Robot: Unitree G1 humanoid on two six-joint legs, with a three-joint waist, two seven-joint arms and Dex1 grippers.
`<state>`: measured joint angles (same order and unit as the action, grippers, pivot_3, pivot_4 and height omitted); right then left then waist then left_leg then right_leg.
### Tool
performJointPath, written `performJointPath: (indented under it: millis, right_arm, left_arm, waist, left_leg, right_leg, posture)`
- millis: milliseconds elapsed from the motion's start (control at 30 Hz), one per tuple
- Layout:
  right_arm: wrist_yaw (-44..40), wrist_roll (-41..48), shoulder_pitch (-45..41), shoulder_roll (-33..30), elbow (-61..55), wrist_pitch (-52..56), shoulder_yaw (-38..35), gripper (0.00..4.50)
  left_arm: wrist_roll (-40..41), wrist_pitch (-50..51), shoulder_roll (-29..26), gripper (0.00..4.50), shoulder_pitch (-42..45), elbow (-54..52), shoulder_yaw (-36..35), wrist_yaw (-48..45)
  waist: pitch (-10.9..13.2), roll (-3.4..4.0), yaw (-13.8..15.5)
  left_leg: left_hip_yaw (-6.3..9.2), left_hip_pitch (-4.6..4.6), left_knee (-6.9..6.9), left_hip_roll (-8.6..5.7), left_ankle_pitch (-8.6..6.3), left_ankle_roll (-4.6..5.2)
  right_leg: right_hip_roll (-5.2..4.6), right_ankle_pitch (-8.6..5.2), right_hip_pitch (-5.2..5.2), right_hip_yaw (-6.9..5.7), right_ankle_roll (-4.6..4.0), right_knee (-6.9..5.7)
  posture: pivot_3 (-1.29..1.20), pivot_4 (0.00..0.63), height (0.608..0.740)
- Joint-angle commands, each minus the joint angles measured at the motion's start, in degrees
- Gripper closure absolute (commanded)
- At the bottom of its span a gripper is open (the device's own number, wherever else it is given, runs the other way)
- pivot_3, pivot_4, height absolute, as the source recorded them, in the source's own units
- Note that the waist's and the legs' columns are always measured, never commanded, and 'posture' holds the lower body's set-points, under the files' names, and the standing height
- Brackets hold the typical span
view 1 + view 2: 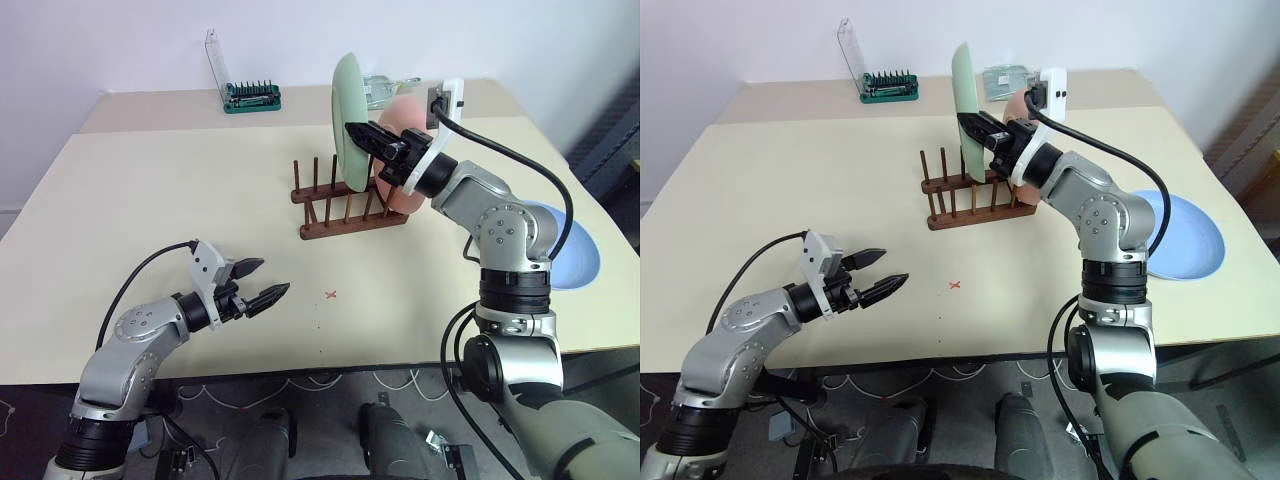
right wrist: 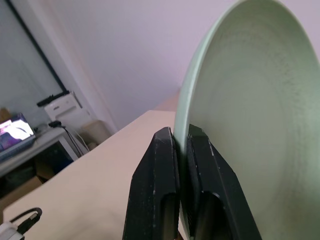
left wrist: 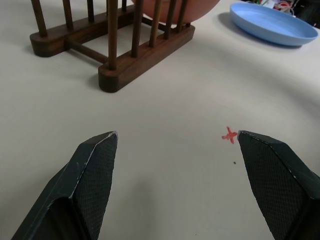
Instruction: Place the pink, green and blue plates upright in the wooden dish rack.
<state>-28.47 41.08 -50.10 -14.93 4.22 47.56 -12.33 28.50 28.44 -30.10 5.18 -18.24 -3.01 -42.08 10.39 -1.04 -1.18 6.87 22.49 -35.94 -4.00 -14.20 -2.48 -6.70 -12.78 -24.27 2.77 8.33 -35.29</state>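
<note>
My arm hides most of the pink plate (image 1: 403,118); my right gripper (image 1: 352,134) pinches the pale green plate (image 1: 347,110) upright, my left gripper (image 1: 264,283) gapes empty.

A green bit holder (image 1: 251,96) stands at the table's (image 1: 150,200) far edge.

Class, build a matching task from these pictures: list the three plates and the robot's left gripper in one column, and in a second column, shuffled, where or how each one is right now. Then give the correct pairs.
Column one:
1. green plate
2. pink plate
3. blue plate
4. left gripper

Column two:
A. lying flat on the table
B. open and empty, above the table
C. standing in the wooden dish rack
D. held on edge above the rack, pinched by the right gripper

Pairs: 1-D, 2-C, 3-A, 4-B
</note>
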Motion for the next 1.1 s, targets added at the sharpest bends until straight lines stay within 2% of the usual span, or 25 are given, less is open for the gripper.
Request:
performJointPath:
  millis: [33,300,433,600,933,1100]
  right_arm:
    - [2.2,3.0,-2.5,0.4,0.1,2.2,-2.6,4.50]
    - [6.7,4.4,-2.8,0.6,2.4,5.9,-4.1,4.50]
    - [7.4,4.6,-2.9,0.4,2.4,6.6,-4.2,3.05]
    - [7.5,3.8,-3.2,-0.2,1.8,6.5,-3.8,0.57]
    - [5.5,2.1,-4.2,-5.9,-6.2,6.9,0.1,0.57]
    - [2.6,2.7,-3.4,-12.2,-14.3,6.2,-0.4,0.57]
  left_arm:
    - [0.8,-0.3,0.0,0.56,0.1,-3.2,0.3,-0.4]
    - [0.8,-0.9,0.2,0.56,0.0,-3.8,0.7,-0.7]
    - [0.4,-1.3,0.7,0.51,0.3,-3.4,1.3,-0.6]
    - [0.2,-1.7,0.9,0.51,0.4,-2.8,1.5,-0.7]
    - [-0.7,-3.4,1.2,0.51,0.4,-1.7,1.4,-0.6]
    - [-1.3,-4.9,1.5,0.51,0.8,-1.1,1.4,-0.8]
  waist:
    - [0.0,0.00,0.0]
    - [0.0,0.00,0.0]
    - [0.0,0.00,0.0]
    - [0.0,0.00,0.0]
    - [0.0,0.01,0.0]
    - [0.0,0.04,0.1]
  left_leg:
    - [0.00,0.00,0.00,0.00,0.00,0.00]
    - [0.00,0.00,0.00,0.00,0.00,0.00]
    - [-0.01,0.00,0.00,0.00,0.00,0.01]
    - [-0.01,0.00,0.00,0.00,0.00,0.01]
    - [-0.02,0.01,0.00,0.00,0.00,0.01]
    - [-0.02,0.02,-0.01,0.01,0.00,0.02]
  right_leg:
    - [0.00,0.00,0.00,0.00,0.00,0.00]
    - [0.00,0.00,0.00,0.00,0.00,0.00]
    - [0.00,0.00,0.00,0.00,0.00,0.00]
    - [0.00,0.00,0.00,0.00,0.00,0.00]
    - [0.00,0.00,0.01,0.00,0.00,0.02]
    - [0.00,0.00,0.01,0.00,0.00,0.04]
  posture:
    - [0.00,0.150,0.740]
    - [0.00,0.150,0.740]
    - [0.00,0.150,0.740]
    - [0.00,0.150,0.740]
    - [0.00,0.150,0.740]
    - [0.00,0.150,0.740]
